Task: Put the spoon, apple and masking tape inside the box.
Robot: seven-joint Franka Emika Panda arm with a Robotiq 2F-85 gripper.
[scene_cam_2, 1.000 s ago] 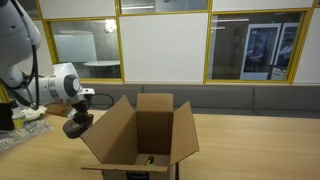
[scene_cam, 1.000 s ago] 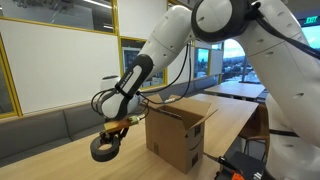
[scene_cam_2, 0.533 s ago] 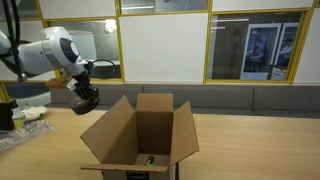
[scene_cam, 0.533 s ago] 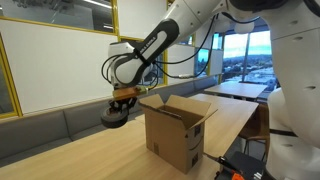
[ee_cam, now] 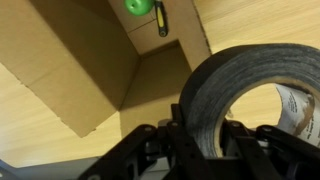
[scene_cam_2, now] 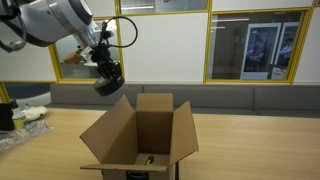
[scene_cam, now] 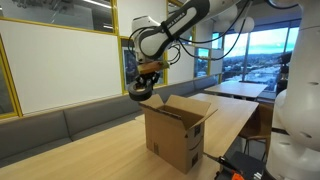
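Observation:
My gripper [scene_cam: 141,88] is shut on a dark roll of masking tape [ee_cam: 245,95] and holds it in the air above the back corner of the open brown cardboard box [scene_cam: 180,130]. In an exterior view the tape [scene_cam_2: 108,82] hangs just above the box's [scene_cam_2: 140,135] left flap. In the wrist view the box [ee_cam: 80,70] lies below with the green apple [ee_cam: 136,6] inside and a yellow-and-black spoon [ee_cam: 161,18] beside it. The gripper [ee_cam: 200,150] grips the roll's rim.
The box stands on a long wooden table [scene_cam: 90,150]. A grey bench [scene_cam_2: 250,98] runs along the windowed wall behind. Plastic-wrapped items [scene_cam_2: 20,118] lie at the table's edge.
My gripper has lifted the tape from table height and carried it up and over toward the box opening.

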